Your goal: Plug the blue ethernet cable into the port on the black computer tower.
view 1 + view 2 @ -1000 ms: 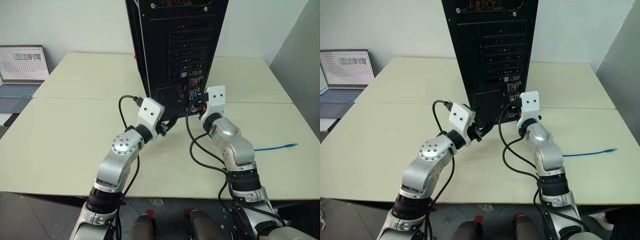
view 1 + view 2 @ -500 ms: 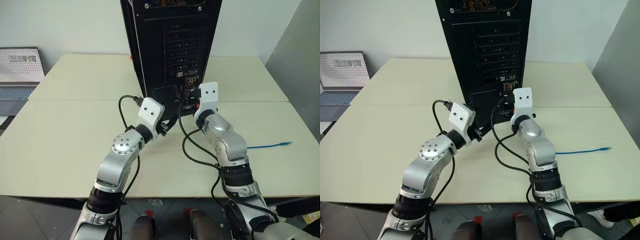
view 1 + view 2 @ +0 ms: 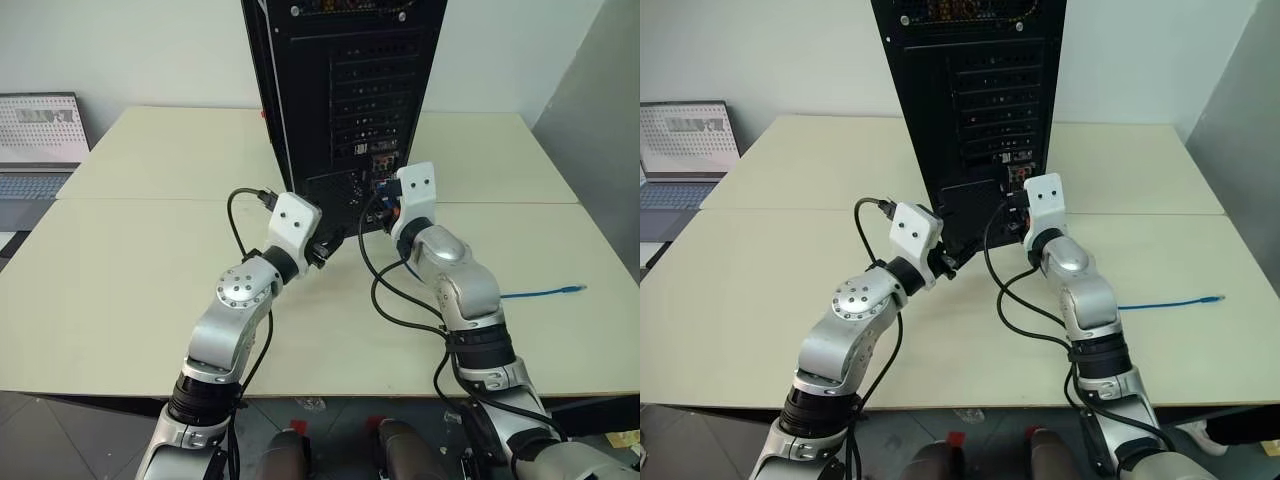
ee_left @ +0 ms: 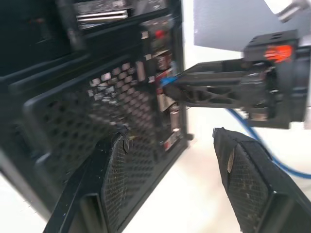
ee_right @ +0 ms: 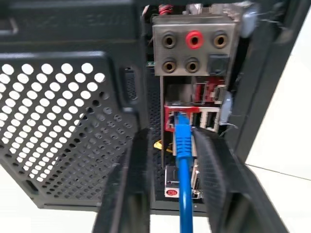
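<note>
right gripper (image 5: 167,194) up against the rear connector panel of the black computer tower (image 3: 340,90), its two black fingers (image 5: 124,194) parted a little, one on each side of the blue ethernet cable (image 5: 183,165) without clearly pinching it. blue plug at the cable's end seated in a red-framed port low on the panel, just under a block of round audio jacks, one of them red. cord hanging straight down between the fingers from the port. perforated vent grille (image 5: 58,121) beside the port column, on the tower's lower rear face. left gripper (image 4: 170,179) held level near the same lower corner of the tower, fingers (image 4: 114,184) spread well apart and holding nothing, one finger close to the grille, the other out over bare bench. right gripper also in the left wrist view, reaching in to the panel with a touch of blue at its tip. farther out, seen from the head, tower standing upright on the pale bench (image 3: 130,260), both arms meeting at its base. rest of the blue cord trailing off across the bench to the robot's right, free plug (image 3: 574,288) lying well apart from the tower. grey laptop (image 3: 38,145) open off the bench's far left side.
</note>
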